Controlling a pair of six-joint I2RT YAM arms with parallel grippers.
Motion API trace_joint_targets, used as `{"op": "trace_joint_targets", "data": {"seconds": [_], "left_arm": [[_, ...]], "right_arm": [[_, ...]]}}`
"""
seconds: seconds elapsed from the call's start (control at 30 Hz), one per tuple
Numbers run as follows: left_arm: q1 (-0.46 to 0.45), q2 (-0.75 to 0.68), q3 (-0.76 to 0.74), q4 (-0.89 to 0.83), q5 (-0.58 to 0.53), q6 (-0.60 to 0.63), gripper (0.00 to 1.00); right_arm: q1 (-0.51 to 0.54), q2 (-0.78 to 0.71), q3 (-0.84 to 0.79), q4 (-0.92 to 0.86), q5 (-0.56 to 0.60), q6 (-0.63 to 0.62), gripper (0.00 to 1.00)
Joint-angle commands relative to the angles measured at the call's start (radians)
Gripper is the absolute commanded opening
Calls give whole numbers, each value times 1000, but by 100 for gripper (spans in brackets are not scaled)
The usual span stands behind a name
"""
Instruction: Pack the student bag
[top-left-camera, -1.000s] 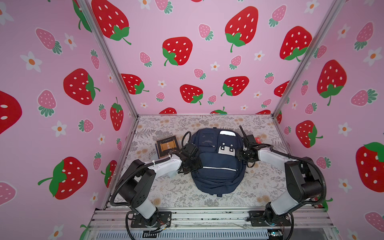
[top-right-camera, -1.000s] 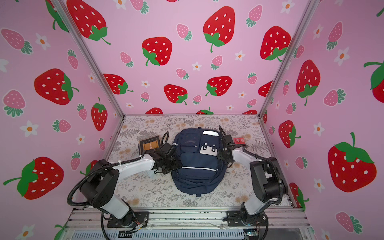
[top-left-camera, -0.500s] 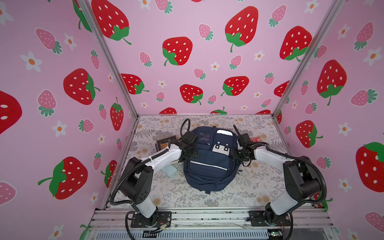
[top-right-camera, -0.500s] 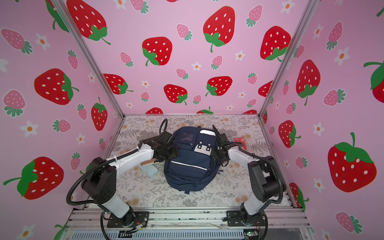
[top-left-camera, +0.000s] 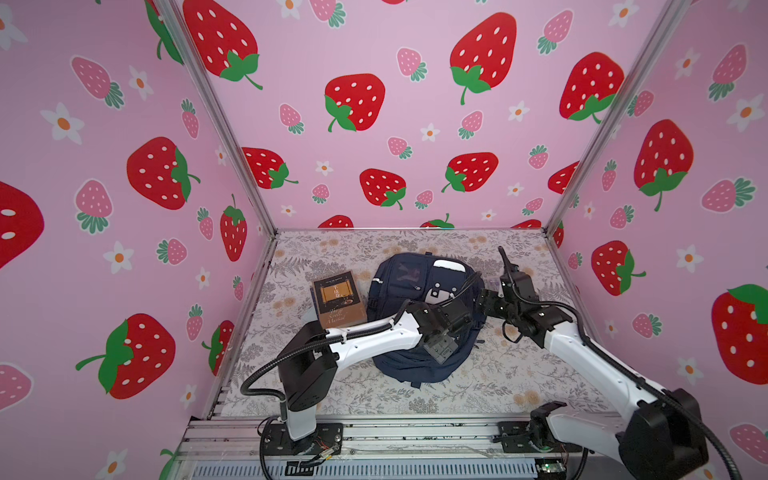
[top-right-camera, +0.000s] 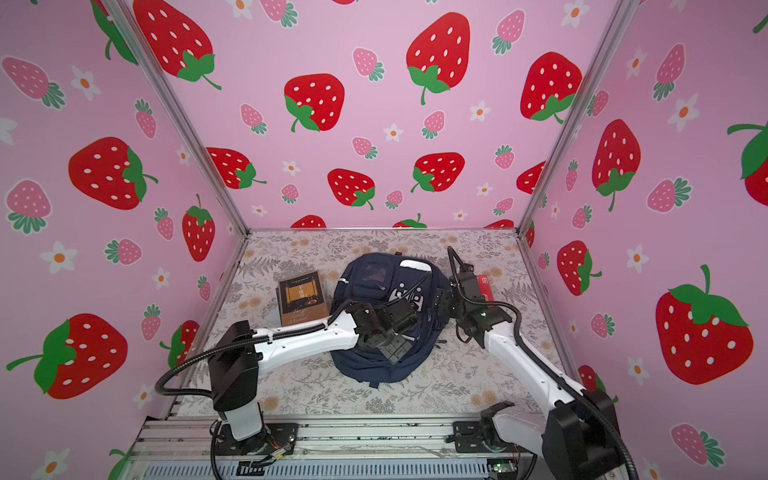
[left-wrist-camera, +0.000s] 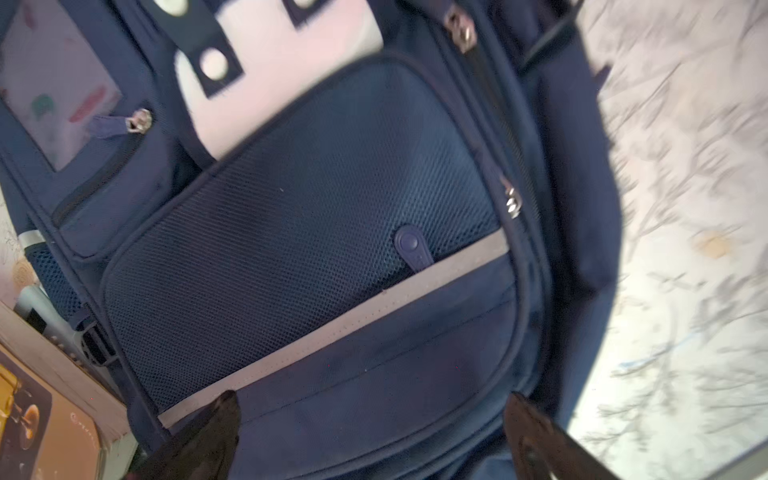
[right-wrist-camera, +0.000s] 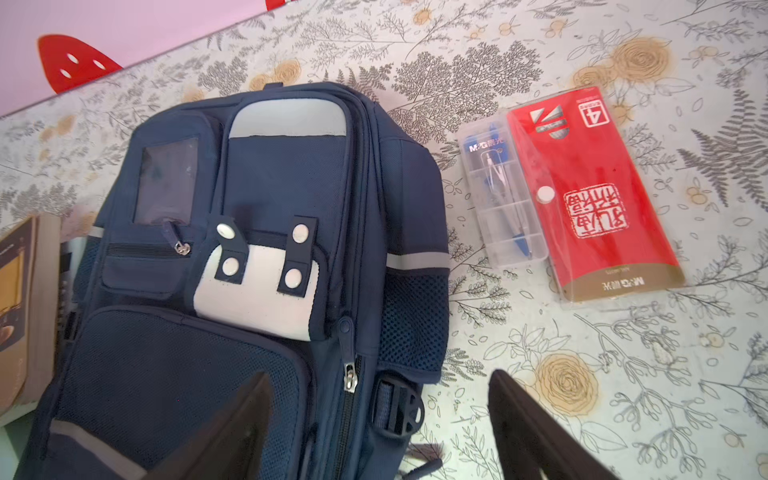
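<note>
1. Student bag (top-left-camera: 415, 368) (top-right-camera: 365, 363): navy, lies flat, front up, mid-table on the floral cloth (top-left-camera: 374, 395). It sits btwn the book and the red packet.
2. Left gripper (top-left-camera: 442, 351) (top-right-camera: 395, 349): over the bag's lower front. In both top views the arm crosses the bag and hides its middle. Left wrist view shows the gripper (left-wrist-camera: 374, 411) w/ fingers (left-wrist-camera: 224, 415) wide apart and nothing clamped. The bag's (left-wrist-camera: 311, 208) mesh pocket, grey stripe and zip pulls show beyond them.
3. Right gripper (top-left-camera: 486, 303): at the bag's right edge. Fingertips can't be read from above. Right wrist view shows the gripper (right-wrist-camera: 378, 390) spread open and empty, one finger (right-wrist-camera: 249, 399) over the bag's (right-wrist-camera: 282, 174) front, the other over the cloth. Contact w/ the fabric: can't tell.
4. Book (top-left-camera: 338, 301) (top-right-camera: 301, 301): brown cover, just beside the bag's left side. Whole in both top views; wrist views catch an edge only (left-wrist-camera: 41, 436) (right-wrist-camera: 16, 299).
5. Red packet (right-wrist-camera: 590, 195): flat on the cloth, right of the bag, apart from it. Whole in right wrist view only. A top view shows just a sliver (top-right-camera: 484, 286) behind the right arm.
6. Clear case (right-wrist-camera: 503, 199): blue compass inside, touching the red packet's side, btwn it and the bag.
</note>
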Motion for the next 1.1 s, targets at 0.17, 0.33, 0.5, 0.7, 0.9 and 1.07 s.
{"op": "trace_joint_targets", "data": {"seconds": [0.17, 0.33, 0.5, 0.7, 0.9, 1.07], "left_arm": [[5, -11, -45, -23, -42, 179, 99], [-13, -35, -93, 12, -45, 271, 93], [-12, -26, -97, 95, -63, 301, 82], [1, 41, -35, 136, -121, 307, 41], [25, -32, -90, 235, -111, 336, 13], [58, -111, -137, 302, -91, 371, 0]], "right_arm": [[-207, -47, -77, 4, -290, -31, 75], [-255, -43, -112, 23, -377, -23, 70], [-257, -44, -122, 41, -411, -22, 68], [-264, -116, -186, 69, -406, -16, 65], [-278, -132, -230, 106, -442, -24, 60], [-287, -125, -261, 177, -497, -15, 57]]}}
